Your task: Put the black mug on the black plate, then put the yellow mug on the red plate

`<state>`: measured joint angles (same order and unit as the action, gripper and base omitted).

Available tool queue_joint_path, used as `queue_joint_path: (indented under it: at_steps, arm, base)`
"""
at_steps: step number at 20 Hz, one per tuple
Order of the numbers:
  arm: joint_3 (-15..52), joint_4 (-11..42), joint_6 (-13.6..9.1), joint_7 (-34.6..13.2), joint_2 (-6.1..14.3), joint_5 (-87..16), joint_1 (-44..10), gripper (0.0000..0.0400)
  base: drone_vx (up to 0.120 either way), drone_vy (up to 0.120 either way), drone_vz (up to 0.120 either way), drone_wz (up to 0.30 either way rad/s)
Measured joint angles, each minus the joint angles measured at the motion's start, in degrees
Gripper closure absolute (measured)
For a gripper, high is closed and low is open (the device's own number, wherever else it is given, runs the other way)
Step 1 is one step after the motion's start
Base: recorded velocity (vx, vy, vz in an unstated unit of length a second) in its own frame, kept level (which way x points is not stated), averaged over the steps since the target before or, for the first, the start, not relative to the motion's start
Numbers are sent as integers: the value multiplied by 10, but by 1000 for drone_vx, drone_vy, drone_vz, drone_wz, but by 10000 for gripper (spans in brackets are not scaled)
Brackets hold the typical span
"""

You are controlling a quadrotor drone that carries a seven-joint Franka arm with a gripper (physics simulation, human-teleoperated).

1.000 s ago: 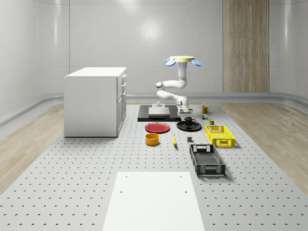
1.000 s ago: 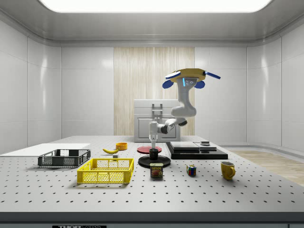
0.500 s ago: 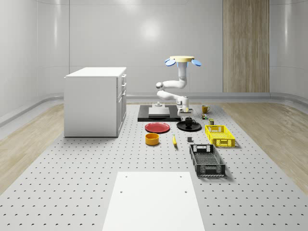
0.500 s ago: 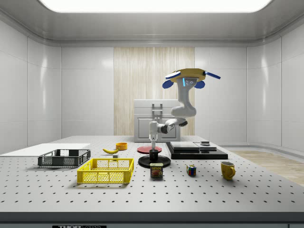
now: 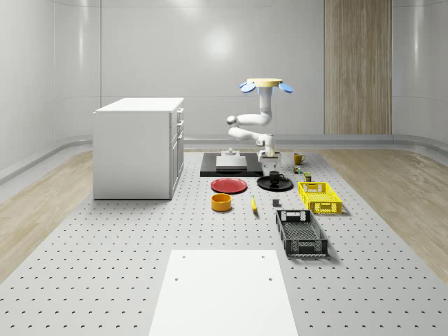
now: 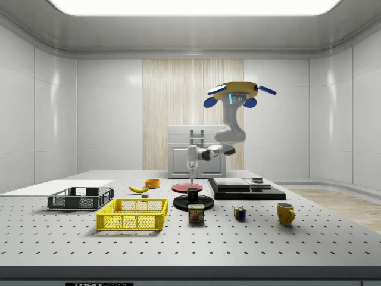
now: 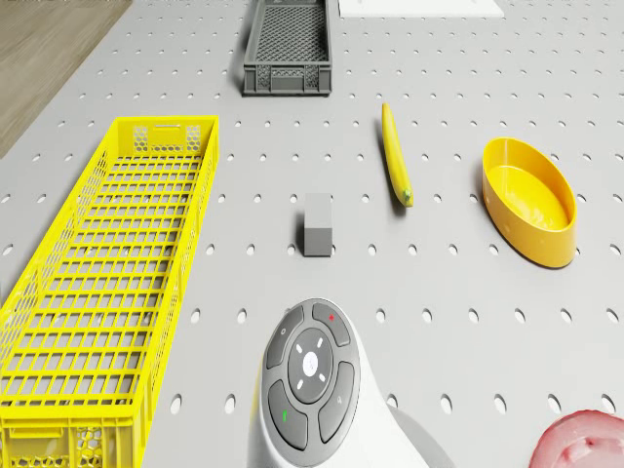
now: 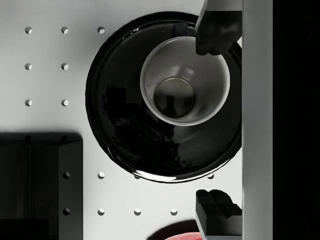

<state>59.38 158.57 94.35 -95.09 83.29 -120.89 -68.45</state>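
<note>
The black mug (image 5: 274,176) (image 6: 193,194) stands upright on the black plate (image 5: 274,185) (image 6: 193,203). From the wrist view I look straight down into the mug (image 8: 185,82), which sits off-centre on the plate (image 8: 125,125). My gripper (image 8: 217,120) (image 6: 192,174) hangs open just above the mug, holding nothing, one fingertip (image 8: 217,30) over its rim. The drone (image 5: 264,85) (image 6: 233,94) hovers above the table. The yellow mug (image 5: 299,159) (image 6: 286,213) stands on the table beyond the black plate. The red plate (image 5: 229,185) (image 6: 187,187) lies bare beside the black one.
A yellow basket (image 5: 320,197) (image 7: 107,283), a black basket (image 5: 301,232) (image 7: 286,44), a banana (image 7: 395,156), a yellow bowl (image 7: 531,200) and a grey block (image 7: 317,224) lie nearby. A can (image 6: 196,213) and a cube (image 6: 240,213) stand near the yellow mug. A white cabinet (image 5: 138,147) stands at the whole-scene view's left.
The gripper has opened and let go of the black mug, which now stands on the black plate. The gripper and the drone have risen a little.
</note>
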Motion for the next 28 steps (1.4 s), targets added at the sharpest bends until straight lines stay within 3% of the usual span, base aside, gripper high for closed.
queue_joint_path:
  at_steps: [13, 18, 28]
  arm:
    - [4, 4, -9, 3, -6, 2, 5, 0]
    - [4, 4, -11, 4, -8, 1, 7, 0]
    - [3, 4, -14, 6, -12, -1, 9, 0]
  base:
    - [0, 0, 120, 0]
    - [-8, 88, 0, 0]
    - [-120, 120, 0, 0]
